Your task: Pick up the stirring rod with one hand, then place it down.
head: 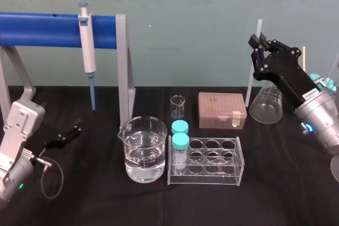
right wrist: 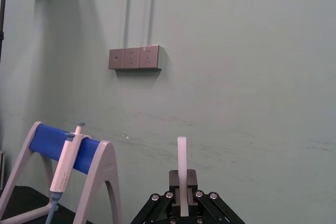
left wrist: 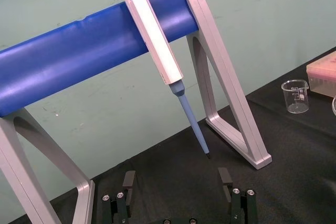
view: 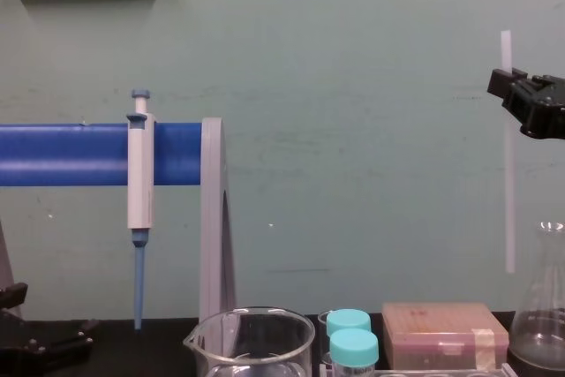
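You are working over a bench (head: 95, 194) draped in black cloth, set against a pale green wall (head: 201, 35) that carries a row of sockets (right wrist: 134, 58).

A pipette stand (head: 47, 29) with a blue crossbar and grey legs fills the back left corner. A white pipette (head: 86, 46) with a blue tip hangs from it, tip down.

Near the middle of the bench, toward the front edge, a glass beaker (head: 142, 157) is roughly half full of clear liquid. Just beside it, on the side of the right edge, a clear tube rack (head: 212, 165) holds two teal-capped vials (head: 180, 152) at the end nearest the beaker. Behind the rack stand a small beaker (head: 177, 107) and a tan tip box (head: 222, 110). A conical flask (head: 266, 107) sits further toward the right edge.

Your right gripper (head: 258, 43) is raised high over the back right part of the bench. Its fingers (right wrist: 181, 195) are pinching the stirring rod (head: 250, 80) near its upper end. The rod hangs close to upright and clear of the cloth, with a short length showing above the fingers. Its lower end is just beside the flask, on the tip-box side.

Your left gripper (head: 69, 132) rests low near the left edge, in front of the stand, fingers (left wrist: 128, 182) spread apart with nothing between them.
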Tool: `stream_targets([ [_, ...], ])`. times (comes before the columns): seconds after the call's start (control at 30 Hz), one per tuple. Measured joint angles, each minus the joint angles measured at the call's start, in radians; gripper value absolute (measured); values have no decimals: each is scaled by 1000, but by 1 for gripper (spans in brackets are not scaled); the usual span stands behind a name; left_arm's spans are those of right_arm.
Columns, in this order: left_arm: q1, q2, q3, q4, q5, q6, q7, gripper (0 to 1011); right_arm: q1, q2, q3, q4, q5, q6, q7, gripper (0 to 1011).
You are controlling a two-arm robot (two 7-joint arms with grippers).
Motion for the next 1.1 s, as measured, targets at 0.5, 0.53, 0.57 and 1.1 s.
stream_targets([
  [0.5, 0, 0, 0, 0, 0, 0, 0, 1000, 3, -8, 2, 2, -3, -5, 2, 71],
  [0.53, 0, 0, 0, 0, 0, 0, 0, 1000, 3, -9, 2, 2, -3, -5, 2, 72],
  [0.57, 0, 0, 0, 0, 0, 0, 0, 1000, 3, -9, 2, 2, -3, -5, 2, 72],
  [1.1, 0, 0, 0, 0, 0, 0, 0, 1000, 5, -12, 0, 8, -6, -4, 2, 71],
])
